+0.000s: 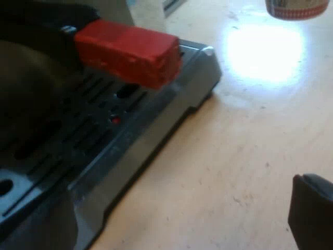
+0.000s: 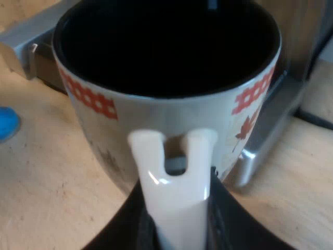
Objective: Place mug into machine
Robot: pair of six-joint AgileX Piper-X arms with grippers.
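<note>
**A:** What did the right pincer have hold of?

**B:** It was clamped on the mug's white handle. Its black fingers pressed in from either side.

**A:** And the mug itself?

**B:** It was upright, white outside with red checked bands and a red leaf, and dark inside. I could not tell whether its foot touched the bench.

**A:** What lay beyond it?

**B:** The grey metal base of the machine ran behind the mug. A blue thing sat on the bench beside the mug, but too little of it showed to name it.

**A:** And the left pincer?

**B:** It hung over pale, bare bench near the machine's front corner. I could not tell whether it was apart or together.

**A:** What was past it?

**B:** First came the dark, slotted drip tray in its grey metal frame. The red end of the holder's handle stood out above the slots.

**A:** Anything farther off?

**B:** The mug's lower part, with its red checked band, showed past the tray's corner. It was apart from the tray, and bare bench with a bright patch of light lay between them.
</note>
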